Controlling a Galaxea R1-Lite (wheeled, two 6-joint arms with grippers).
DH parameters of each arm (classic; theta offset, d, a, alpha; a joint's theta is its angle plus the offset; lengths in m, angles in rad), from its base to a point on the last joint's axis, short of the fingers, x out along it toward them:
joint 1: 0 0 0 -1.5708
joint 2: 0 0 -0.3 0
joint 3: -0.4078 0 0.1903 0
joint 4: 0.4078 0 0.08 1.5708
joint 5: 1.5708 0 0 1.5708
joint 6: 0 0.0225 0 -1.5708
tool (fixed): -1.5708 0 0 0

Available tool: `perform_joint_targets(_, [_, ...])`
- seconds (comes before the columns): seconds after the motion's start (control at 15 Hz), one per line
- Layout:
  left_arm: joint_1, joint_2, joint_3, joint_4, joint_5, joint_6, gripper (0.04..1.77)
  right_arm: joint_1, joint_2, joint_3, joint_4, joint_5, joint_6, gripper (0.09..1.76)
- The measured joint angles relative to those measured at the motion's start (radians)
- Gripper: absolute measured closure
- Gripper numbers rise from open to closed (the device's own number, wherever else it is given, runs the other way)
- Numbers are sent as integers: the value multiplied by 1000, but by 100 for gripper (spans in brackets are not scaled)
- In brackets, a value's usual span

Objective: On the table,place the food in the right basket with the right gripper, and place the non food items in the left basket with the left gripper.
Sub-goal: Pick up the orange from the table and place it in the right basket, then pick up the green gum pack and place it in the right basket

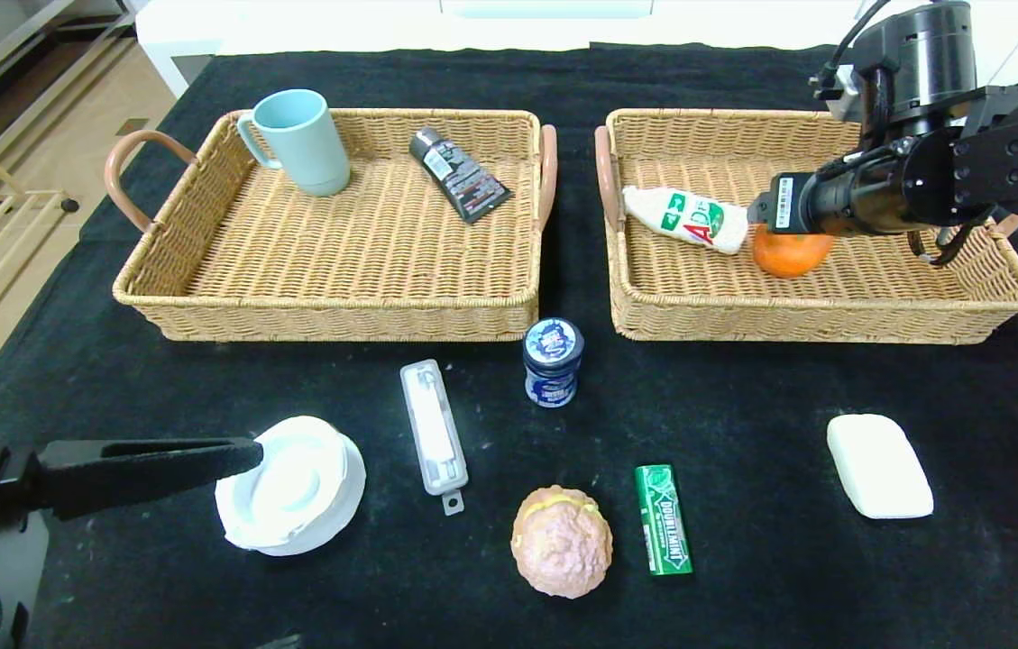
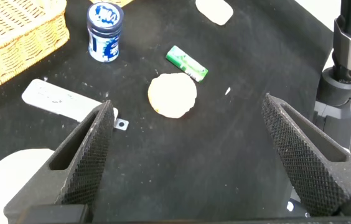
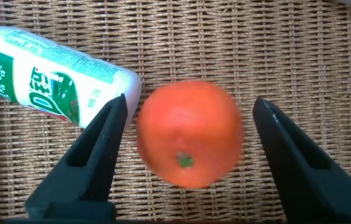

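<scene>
Over the right basket (image 1: 824,324), my right gripper (image 3: 189,98) stands open, its fingers either side of the orange (image 1: 793,254) (image 3: 188,134) with a gap on both sides. The orange is down at the wicker floor. At the table's near left, my left gripper (image 1: 252,455) (image 2: 188,102) is open and empty, its tips over the rim of the white dish (image 1: 292,487). On the black cloth lie the white case (image 1: 433,433), blue jar (image 1: 552,361), pinkish bun (image 1: 561,541), green gum pack (image 1: 663,518) and white soap block (image 1: 878,464).
A white drink bottle (image 1: 684,218) lies in the right basket, next to the orange. The left basket (image 1: 328,320) holds a pale blue mug (image 1: 301,140) and a dark tube (image 1: 459,173). The table's edge runs along the left, with floor and shelving beyond.
</scene>
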Motion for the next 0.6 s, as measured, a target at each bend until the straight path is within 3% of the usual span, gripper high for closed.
perform_joint_targets(0.6, [-1,-1,1,0,-1,6,9,41,-67,33,63,1,7,21])
